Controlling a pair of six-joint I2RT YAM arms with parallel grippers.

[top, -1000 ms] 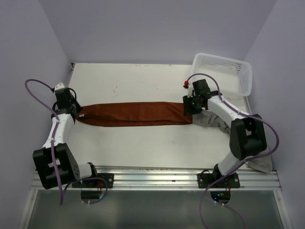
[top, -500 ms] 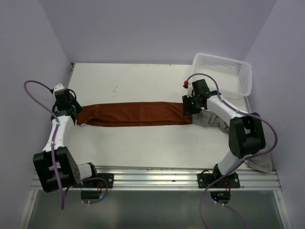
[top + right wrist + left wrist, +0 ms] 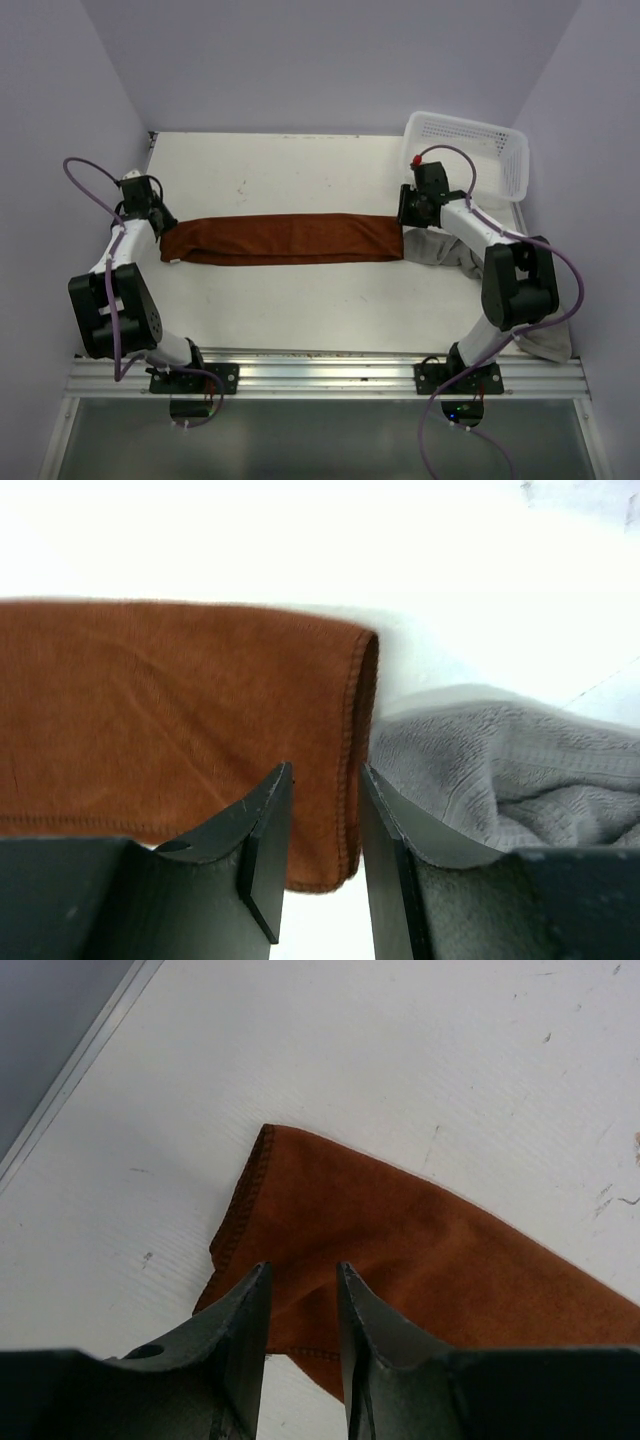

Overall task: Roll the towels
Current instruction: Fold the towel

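Note:
The rust-brown towel (image 3: 285, 238) lies flat on the white table as a long strip, folded lengthwise. My left gripper (image 3: 160, 222) hovers over its left end with the jaws open and nothing between them. In the left wrist view the gripper (image 3: 303, 1268) shows the towel's stitched corner (image 3: 420, 1240) below it. My right gripper (image 3: 405, 215) is open over the strip's right end. In the right wrist view that gripper (image 3: 325, 770) has the brown hem (image 3: 150, 700) below it. The grey towel (image 3: 445, 250) lies crumpled beside the hem, also seen in the right wrist view (image 3: 500, 770).
A white mesh basket (image 3: 470, 150) stands at the back right corner, close behind my right arm. More grey cloth (image 3: 545, 345) hangs at the table's front right edge. Purple walls close in the table on the left, back and right.
Both grippers are still at the ends of the brown towel, the left hardly moved, the right shifted slightly back and to the right. The towel stays stretched flat.

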